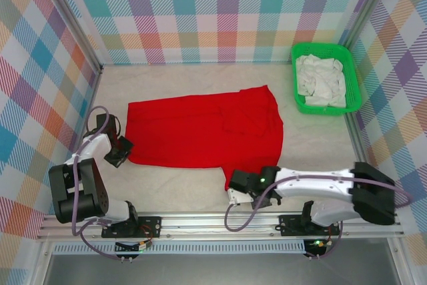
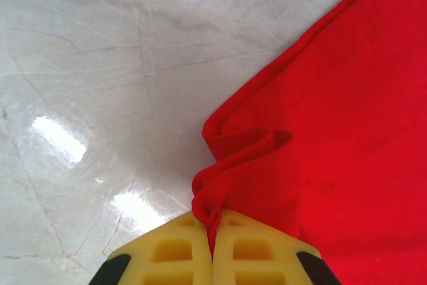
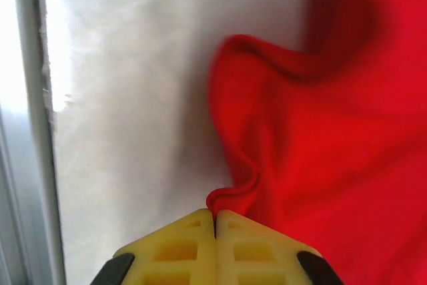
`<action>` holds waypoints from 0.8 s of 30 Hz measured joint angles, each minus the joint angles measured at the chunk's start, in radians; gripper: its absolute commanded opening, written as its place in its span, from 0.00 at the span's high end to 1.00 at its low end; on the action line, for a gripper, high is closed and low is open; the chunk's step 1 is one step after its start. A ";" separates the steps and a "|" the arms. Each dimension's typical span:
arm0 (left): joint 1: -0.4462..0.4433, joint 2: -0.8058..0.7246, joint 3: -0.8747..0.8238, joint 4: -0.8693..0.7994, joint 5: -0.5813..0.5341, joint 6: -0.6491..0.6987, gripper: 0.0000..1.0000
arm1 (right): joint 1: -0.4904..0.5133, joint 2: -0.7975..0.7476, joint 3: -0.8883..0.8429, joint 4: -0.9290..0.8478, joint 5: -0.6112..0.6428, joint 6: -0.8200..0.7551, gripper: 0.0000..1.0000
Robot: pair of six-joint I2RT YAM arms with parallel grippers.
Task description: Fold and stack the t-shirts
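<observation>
Left gripper is pinched tight on the left edge of the red tee, which lies spread mid-table. Right gripper is clamped on its near corner. Far right, a green basket holds white cloth.

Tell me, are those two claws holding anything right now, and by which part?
Both hold the red t-shirt: the left gripper pinches a bunched fold at its left near corner, the right gripper a fold of its near edge.
</observation>
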 measured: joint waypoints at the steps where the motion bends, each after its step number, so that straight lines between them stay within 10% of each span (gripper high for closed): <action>1: 0.000 -0.005 0.000 -0.002 -0.004 0.000 1.00 | 0.000 -0.060 0.005 -0.017 0.026 0.024 1.00; 13: -0.001 -0.058 0.000 -0.076 -0.048 0.000 1.00 | -0.047 -0.443 0.074 0.012 0.321 0.042 1.00; 24: -0.001 -0.026 0.100 -0.166 -0.067 0.012 1.00 | -0.430 -0.343 0.124 0.226 0.219 -0.131 1.00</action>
